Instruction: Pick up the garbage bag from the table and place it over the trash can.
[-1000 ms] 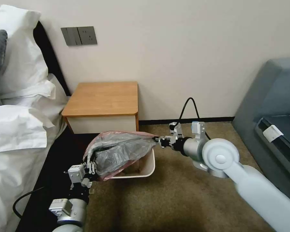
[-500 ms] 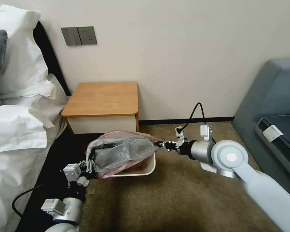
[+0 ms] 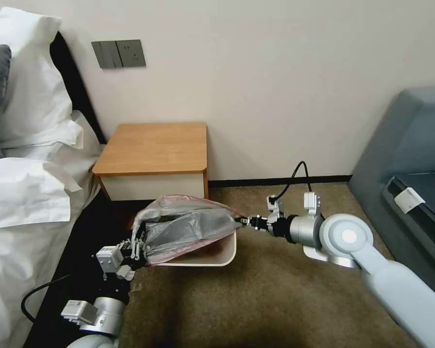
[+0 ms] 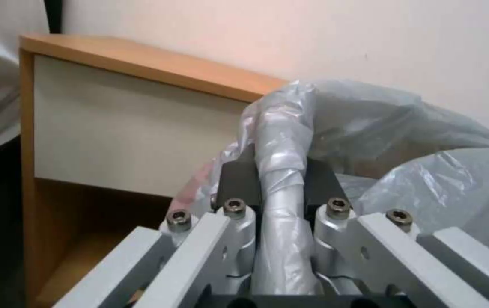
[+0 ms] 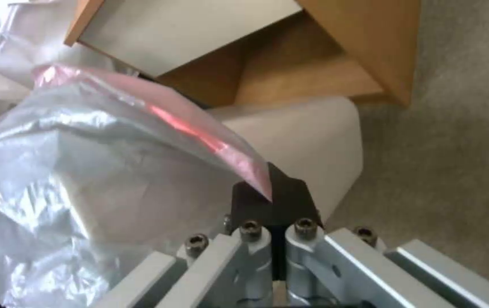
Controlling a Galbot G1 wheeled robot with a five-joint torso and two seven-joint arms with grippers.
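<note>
I've got the thin, crinkly grey translucent plastic garbage bag stretched between my two arms, held above the small cream-white rectangular plastic trash can on the brown carpet. My left end effector sits at the near-left corner of the can, closed on a bunched rope of bag plastic; in the left wrist view that roll runs straight up between the two dark pads. My right end effector is at the can's right side, pinching the bag's pink-tinted edge; in the right wrist view the pads are pressed together on a thin pointed corner of the film.

The bag's mouth faces up over the can, its pinkish rim arching across the top. The film covers most of the opening, so I cannot tell what, if anything, is inside the can; only the near and right rim show bare. The bag itself looks hollow, nothing visible through the plastic but folds.

Count: one bag, one trash can, two end effectors, both gripping. Behind the can stands one small table with an orange-brown wood top, a white drawer front and an open lower shelf. The bed with white linen lies on my left, a grey-blue sofa on my right.
</note>
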